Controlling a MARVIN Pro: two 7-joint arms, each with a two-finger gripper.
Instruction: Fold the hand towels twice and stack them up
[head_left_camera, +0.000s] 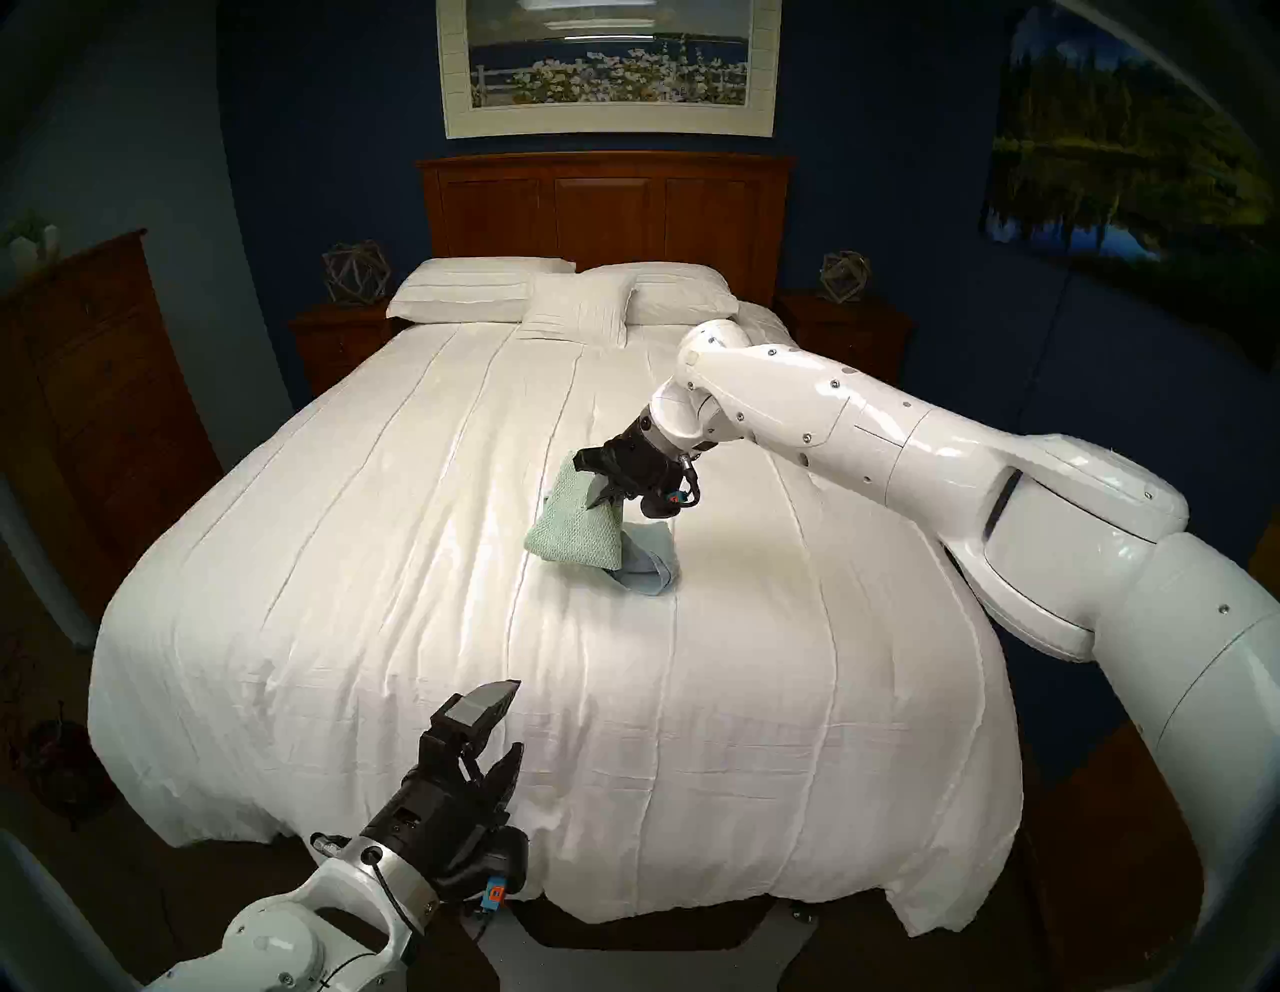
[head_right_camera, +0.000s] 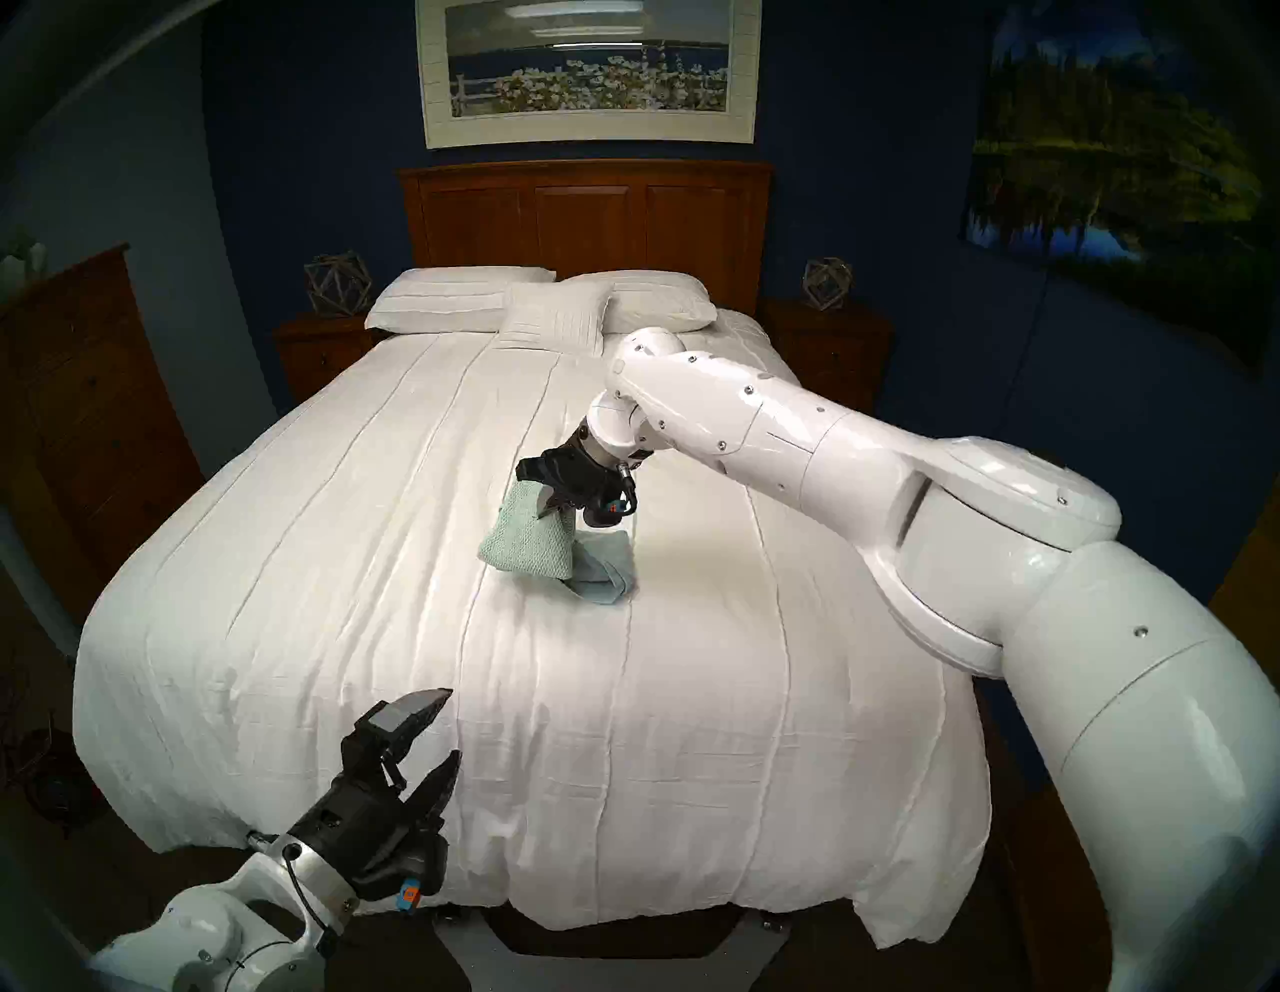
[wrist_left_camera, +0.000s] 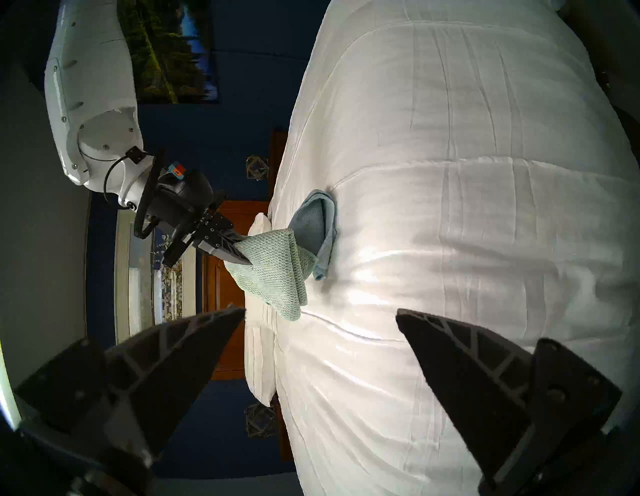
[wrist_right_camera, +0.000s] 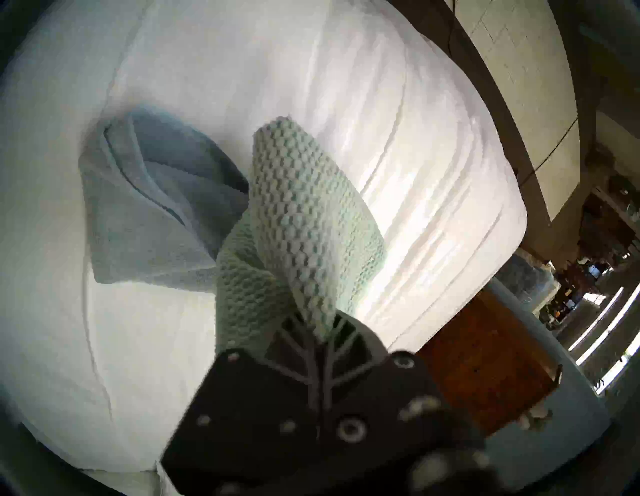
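My right gripper (head_left_camera: 601, 500) is shut on the mint green waffle-weave towel (head_left_camera: 571, 530), folded and hanging above the middle of the white bedspread (head_left_camera: 346, 554). The light blue towel (head_left_camera: 647, 564) lies rumpled on the bed just under and to the right of it, one edge lifted against the green one. Both also show in the right wrist view, the green towel (wrist_right_camera: 304, 225) pinched between the fingers and the blue towel (wrist_right_camera: 149, 214) beside it, and in the left wrist view (wrist_left_camera: 273, 270). My left gripper (head_left_camera: 516, 717) is open and empty over the bed's near edge.
Three white pillows (head_left_camera: 478, 291) lie at the wooden headboard (head_left_camera: 602, 208). Nightstands (head_left_camera: 339, 346) stand on both sides of the bed and a tall wooden dresser (head_left_camera: 90, 415) at the left. My right arm (head_left_camera: 900, 443) reaches across the bed's right half.
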